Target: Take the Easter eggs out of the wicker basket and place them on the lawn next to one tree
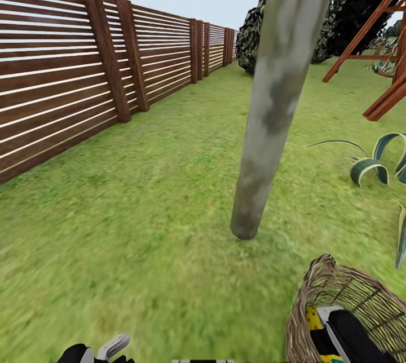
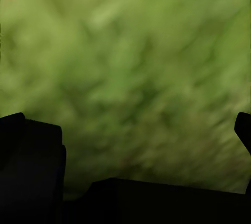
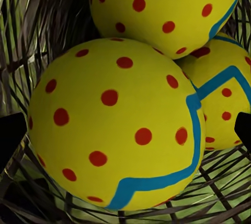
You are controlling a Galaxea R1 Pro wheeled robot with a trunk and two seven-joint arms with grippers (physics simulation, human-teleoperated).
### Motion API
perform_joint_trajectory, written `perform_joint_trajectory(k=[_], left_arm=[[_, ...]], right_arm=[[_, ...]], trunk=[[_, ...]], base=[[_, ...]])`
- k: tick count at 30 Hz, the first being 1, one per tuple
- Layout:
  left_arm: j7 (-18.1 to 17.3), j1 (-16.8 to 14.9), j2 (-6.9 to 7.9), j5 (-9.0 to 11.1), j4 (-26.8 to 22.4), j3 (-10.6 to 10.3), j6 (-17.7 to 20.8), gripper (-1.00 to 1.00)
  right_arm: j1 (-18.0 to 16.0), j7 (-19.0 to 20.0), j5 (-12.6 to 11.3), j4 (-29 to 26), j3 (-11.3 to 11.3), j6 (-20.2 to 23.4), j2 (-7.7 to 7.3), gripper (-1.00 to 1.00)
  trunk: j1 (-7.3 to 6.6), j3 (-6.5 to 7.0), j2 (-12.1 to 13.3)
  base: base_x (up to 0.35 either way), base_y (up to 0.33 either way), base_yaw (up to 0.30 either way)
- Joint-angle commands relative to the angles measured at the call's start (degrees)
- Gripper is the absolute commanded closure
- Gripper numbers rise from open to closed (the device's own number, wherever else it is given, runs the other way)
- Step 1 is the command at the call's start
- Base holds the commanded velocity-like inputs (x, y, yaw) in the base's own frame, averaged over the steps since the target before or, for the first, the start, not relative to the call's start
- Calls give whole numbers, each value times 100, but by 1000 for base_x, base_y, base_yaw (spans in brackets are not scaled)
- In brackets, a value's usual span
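Reaching down into the wicker basket [image 1: 316, 295], the right gripper [image 3: 125, 130] sits w/ its two dark fingertips [image 3: 11, 132] spread wide apart, one on each side of the nearest Easter egg [image 3: 117, 125] – open, not clamped, tips at the egg's flanks but can't tell if they touch. Right wrist view: second egg [image 3: 162, 10] rests against that one, third egg [image 3: 225, 98] tucked just beside and partly behind both; all three yellow w/ red dots and blue-green zigzag, all lying on the loose weave inside the basket. Head view: right arm [image 1: 352, 337] drops into the basket at lower right, a strip of yellow egg showing beside it. Left gripper [image 2: 125, 145] hovers over blurred grass, fingers apart, nothing between them – open. Going outward: basket stands on the lawn [image 1: 141, 228], near the base of the tree [image 1: 270, 126], whose bare grey-green trunk rises between basket and the far yard, blocking the mid view. Striped spiky plant [image 1: 375, 163] just right of trunk, near the basket. Wooden swing frame [image 1: 389, 58] farther right, dark bush [image 1: 251, 36] behind, slat fence [image 1: 84, 70] along the left.
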Motion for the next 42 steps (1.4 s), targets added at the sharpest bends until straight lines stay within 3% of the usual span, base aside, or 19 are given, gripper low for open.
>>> perform_joint_trajectory(k=[1, 14, 21, 22, 42], left_arm=[[-28, -3, -5, -23, -5, 19, 25, -100], [-14, -3, -15, -23, 26, 26, 19, -100], [-12, -3, -15, -32, 34, 26, 19, -100], [-13, -3, -15, -32, 33, 26, 19, -100], [-14, -3, -20, -23, 31, 26, 19, -100]], right_arm=[[-1, 31, -1, -6, -3, 30, 2, -100], [-1, 15, 2, -12, 130, 31, 9, -100], [-1, 15, 0, -6, 139, 20, 18, -100], [-1, 24, 0, -11, 139, 13, 18, 100], [-1, 22, -1, -6, 139, 10, 18, 100]], trunk=[[1, -28, -4], [35, -316, -21], [35, -316, -21], [35, -316, -21], [35, -320, -21]], base=[[0, 0, 0], [0, 0, 0], [0, 0, 0], [0, 0, 6], [0, 0, 3]])
